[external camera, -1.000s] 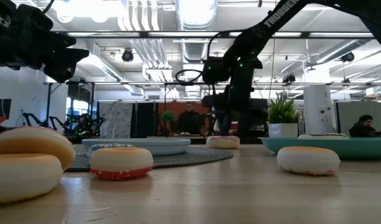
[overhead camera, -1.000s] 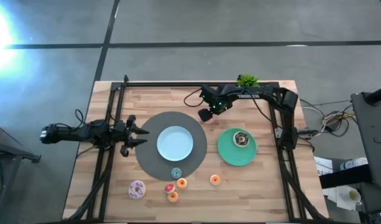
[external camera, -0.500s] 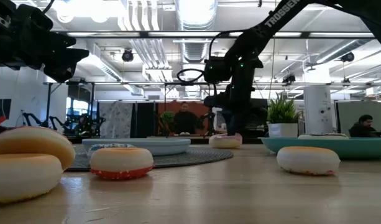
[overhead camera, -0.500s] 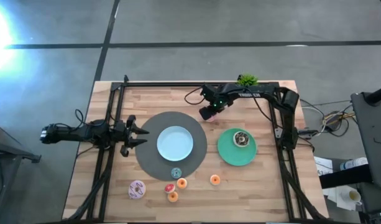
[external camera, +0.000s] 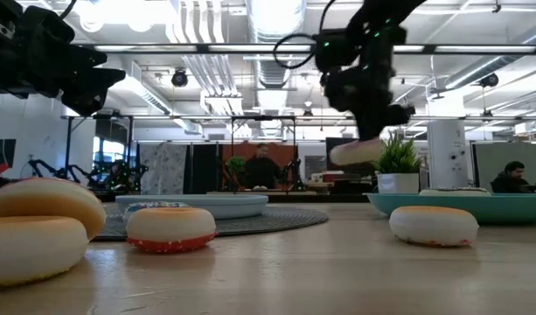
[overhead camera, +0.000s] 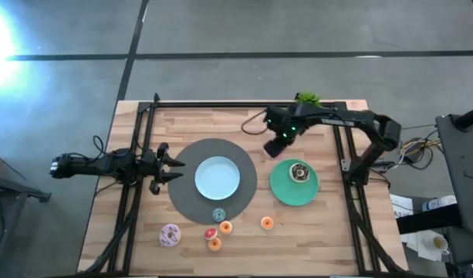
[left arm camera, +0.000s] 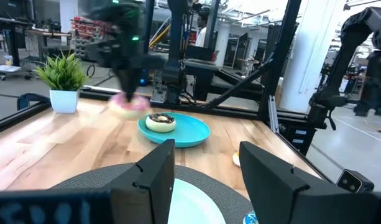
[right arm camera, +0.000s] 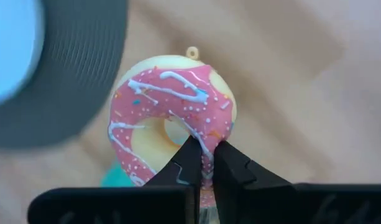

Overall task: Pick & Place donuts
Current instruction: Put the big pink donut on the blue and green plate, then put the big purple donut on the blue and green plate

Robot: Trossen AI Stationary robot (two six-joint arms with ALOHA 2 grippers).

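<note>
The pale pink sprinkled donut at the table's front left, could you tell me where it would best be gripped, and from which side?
The pale pink sprinkled donut lies flat on the table, hole up. Probably best from straight above: one finger in the hole, one outside, pinching the ring. It has space around it.

bright, even overhead light. strong glare blooms on the floor (overhead camera: 1, 38) at the high view's left edge. ceiling lights (external camera: 276, 13) blow out in the low view; near donuts (external camera: 31, 227) soft. right wrist background blurred. left wrist view: motion smear on far arm (left arm camera: 125, 43).
</note>
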